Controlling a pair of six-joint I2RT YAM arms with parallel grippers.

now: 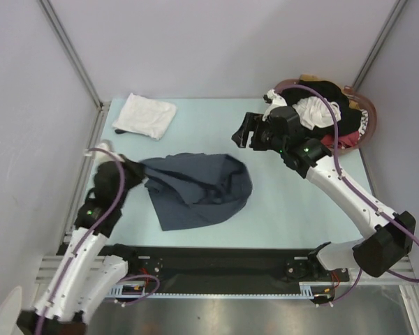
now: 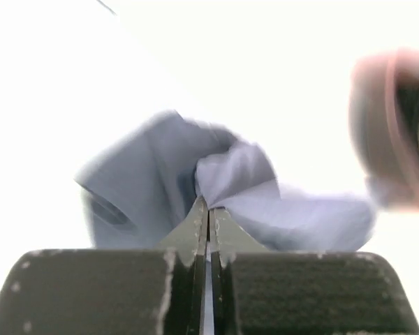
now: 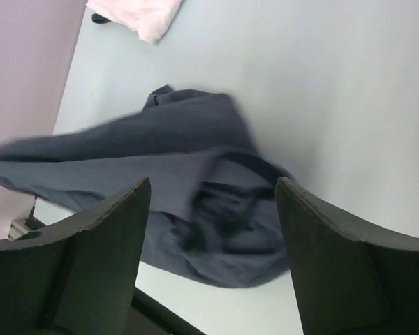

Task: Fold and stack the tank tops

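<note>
The slate grey-blue tank top (image 1: 199,188) lies crumpled in the middle of the table. My left gripper (image 1: 136,171) is shut on its left edge. In the left wrist view the jaws (image 2: 208,209) pinch a fold of that cloth (image 2: 265,202). My right gripper (image 1: 248,132) hangs open above the table, just beyond the cloth's far right corner, holding nothing. Through its spread fingers (image 3: 213,202) the grey top (image 3: 160,160) shows below, blurred. The white tank top (image 1: 145,115) lies folded at the far left, with its corner also in the right wrist view (image 3: 143,14).
A brown basket (image 1: 366,115) of jumbled black, white and red clothes stands at the far right corner, and shows blurred in the left wrist view (image 2: 387,125). Grey walls close off the table's sides. A black rail (image 1: 216,262) runs along the near edge.
</note>
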